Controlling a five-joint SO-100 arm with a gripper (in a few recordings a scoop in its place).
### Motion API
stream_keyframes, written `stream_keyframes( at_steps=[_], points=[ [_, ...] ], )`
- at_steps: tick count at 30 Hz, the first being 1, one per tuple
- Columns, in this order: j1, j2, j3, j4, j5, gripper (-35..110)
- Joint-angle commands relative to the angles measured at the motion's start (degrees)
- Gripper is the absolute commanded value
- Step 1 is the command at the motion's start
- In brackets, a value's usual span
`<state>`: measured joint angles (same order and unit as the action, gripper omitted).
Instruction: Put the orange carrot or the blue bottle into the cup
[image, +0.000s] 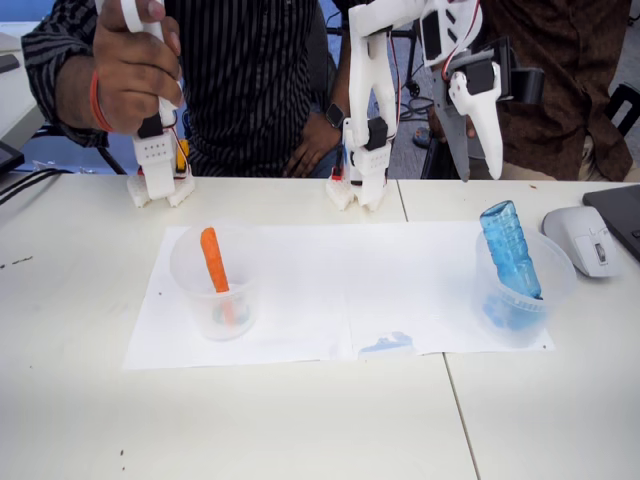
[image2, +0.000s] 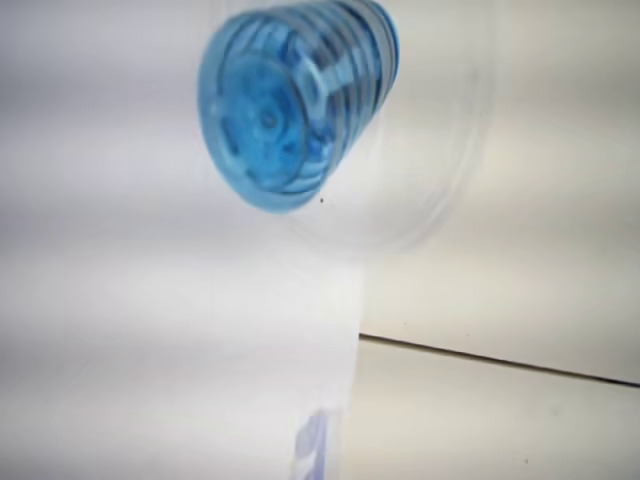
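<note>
in the fixed view a white table (image: 70, 400) runs the full width, with a dark seam running down it right of centre. two sheets of white paper (image: 320, 300) lie side by side across the middle. behind the table stand two people, one in a dark striped shirt (image: 250, 80) on the left and one in a brown top (image: 560, 70) on the right.

on the left sheet stands a clear plastic cup (image: 215, 285) with the orange carrot (image: 214, 262) inside it. the carrot stands nearly upright, its thick end up above the rim and leaning slightly left, its thin end down at the cup's floor. near the front edge of the paper, about centre, is a small blue printed mark (image: 388, 343); it is too blurred to read in either view.

the white arm's base (image: 358, 185) sits at the back of the table. its gripper (image: 480, 120) hangs high above the right side, well apart from everything on the table. it has hold of nothing, and i cannot tell how far its jaws are apart.

on the right a second clear cup (image: 520, 290) holds the blue bottle (image: 510, 250). its long axis is steep, the top leaning left, the lower end down in the cup. the wrist view looks down on the bottle's round upper end (image2: 285, 110), with the cup's rim (image2: 440, 210) around it. no marking on either cup can be made out. at the far right lie a white mouse (image: 585, 240) and a dark laptop corner (image: 620, 215).
</note>
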<state>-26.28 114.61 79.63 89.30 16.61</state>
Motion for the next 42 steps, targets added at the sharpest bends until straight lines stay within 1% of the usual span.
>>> stream_keyframes(
  at_steps=[1,7,9,12,16,21,28,36,42],
  points=[
    [4.0,11.8,-4.8,2.7,0.7,35],
    [17.0,24.8,-2.7,6.7,-0.4,35],
    [20.5,28.1,-0.1,7.4,-0.6,35],
    [25.0,33.4,5.7,7.1,-3.7,35],
    [29.7,40.3,14.1,4.8,-8.5,35],
    [34.1,50.4,26.3,-1.8,-11.5,35],
    [37.3,60.5,46.4,-12.3,-11.7,35],
    [36.6,63.0,66.4,-19.9,-11.6,35],
    [36.3,63.3,75.5,-26.5,-12.2,35]
  ],
)
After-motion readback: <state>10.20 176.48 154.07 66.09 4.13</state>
